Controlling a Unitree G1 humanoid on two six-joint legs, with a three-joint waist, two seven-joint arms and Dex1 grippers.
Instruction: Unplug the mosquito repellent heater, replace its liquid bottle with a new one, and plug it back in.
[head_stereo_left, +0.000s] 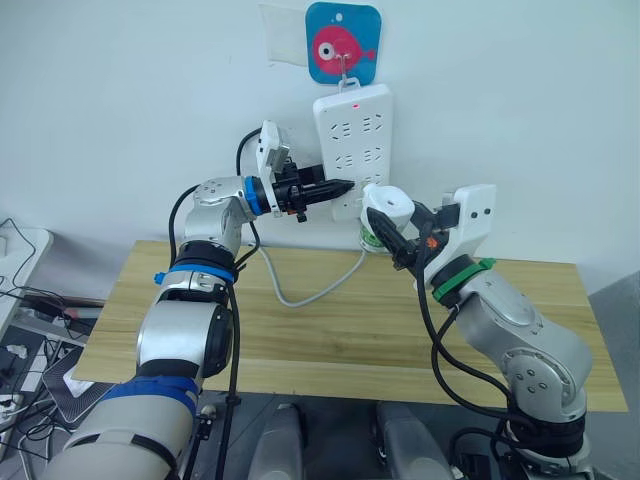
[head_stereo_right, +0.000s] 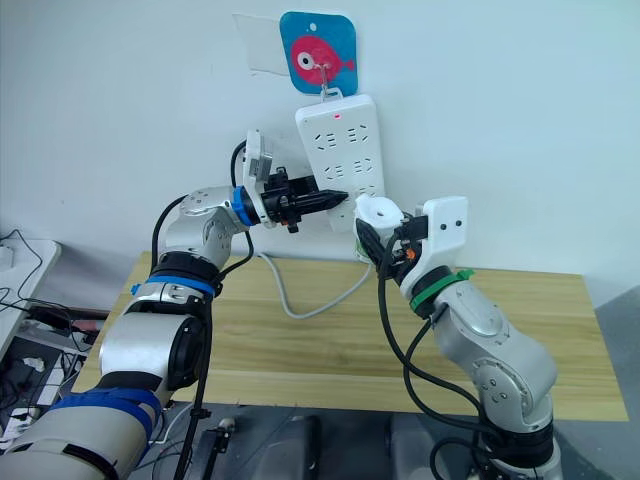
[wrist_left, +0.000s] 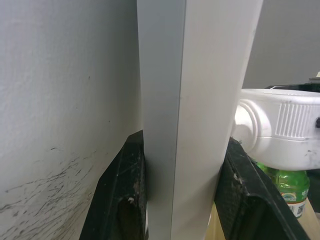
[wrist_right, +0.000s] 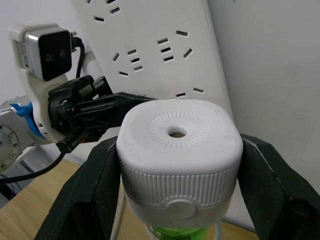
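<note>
The right gripper (wrist_right: 177, 165) is clamping its two black fingers (wrist_right: 87, 192) on either side of the mosquito repellent heater (wrist_right: 177, 150), a rounded white unit with a round top vent, holding it just in front of the lower part of the power strip (head_stereo_left: 352, 140). A green liquid bottle (wrist_left: 290, 187) is hanging beneath the heater. The left gripper (head_stereo_left: 335, 187) is pinching the power strip's edge between its fingers (wrist_left: 117, 200) (bracing it against the wall). Below both grippers, a wooden counter (head_stereo_left: 330, 320) is carrying the strip's white cable (head_stereo_left: 300, 290).
</note>
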